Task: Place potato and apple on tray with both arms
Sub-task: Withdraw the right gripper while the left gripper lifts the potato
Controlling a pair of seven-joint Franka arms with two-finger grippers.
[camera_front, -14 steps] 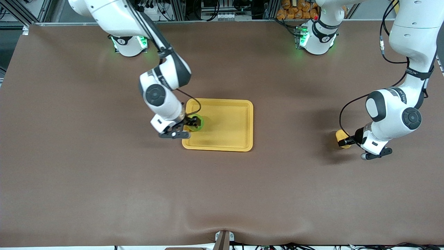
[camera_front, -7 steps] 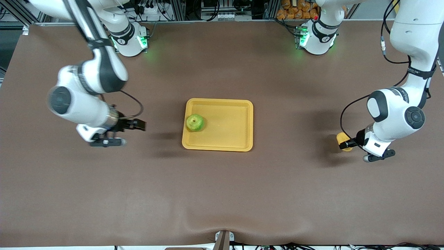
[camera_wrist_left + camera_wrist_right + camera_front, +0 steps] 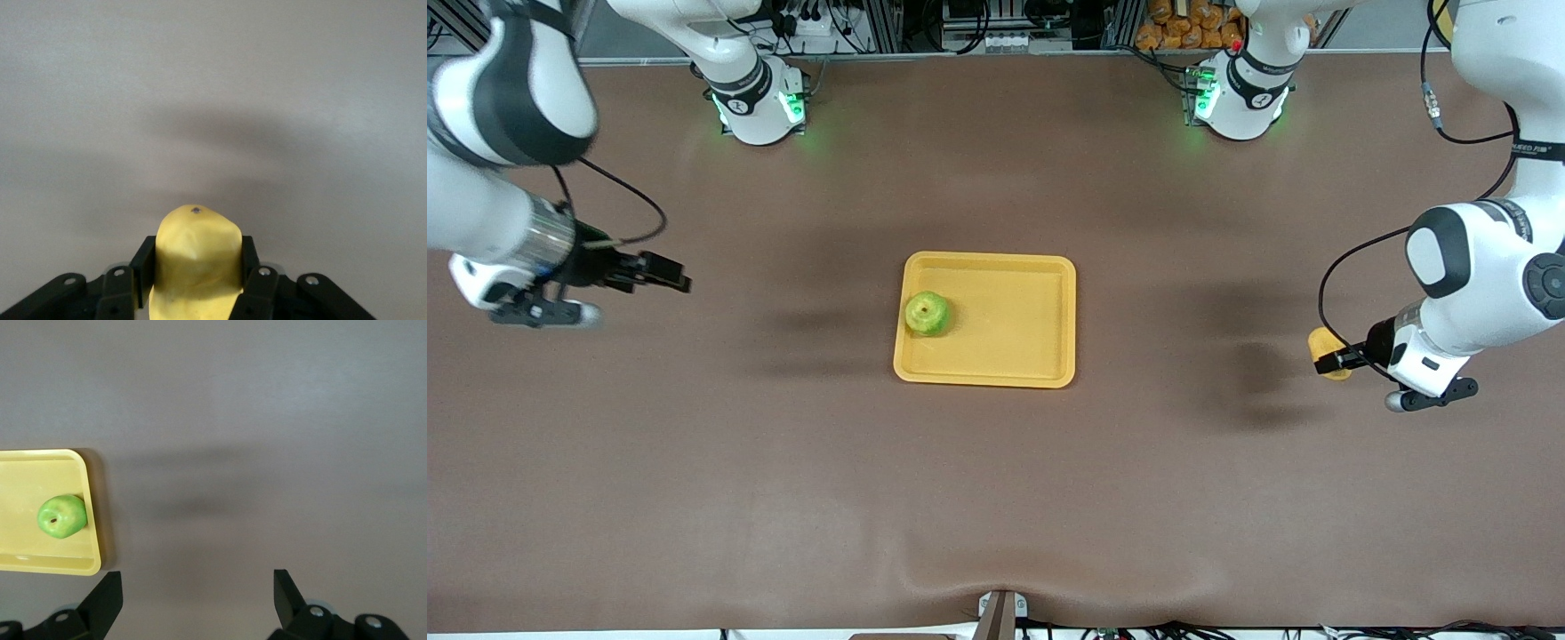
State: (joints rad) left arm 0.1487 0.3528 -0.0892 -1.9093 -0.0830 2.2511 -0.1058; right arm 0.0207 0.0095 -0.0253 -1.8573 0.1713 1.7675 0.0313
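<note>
The green apple (image 3: 927,313) lies in the yellow tray (image 3: 1014,356) at mid-table, near the rim toward the right arm's end. It also shows in the right wrist view (image 3: 62,516), with the tray (image 3: 27,473) beside it. My right gripper (image 3: 667,274) is open and empty, up over bare table at the right arm's end; it shows in the right wrist view (image 3: 197,590). My left gripper (image 3: 1332,360) is shut on the yellow-orange potato (image 3: 1323,342), lifted over the table at the left arm's end. In the left wrist view the potato (image 3: 197,257) sits between the fingers (image 3: 142,263).
Brown cloth covers the table (image 3: 996,498). The two arm bases (image 3: 756,102) stand along the table edge farthest from the front camera. A small mount (image 3: 998,613) sits at the edge nearest that camera.
My right gripper let go of the apple in the tray and drew away toward the right arm's end. My left gripper, holding the potato, rose slightly.
</note>
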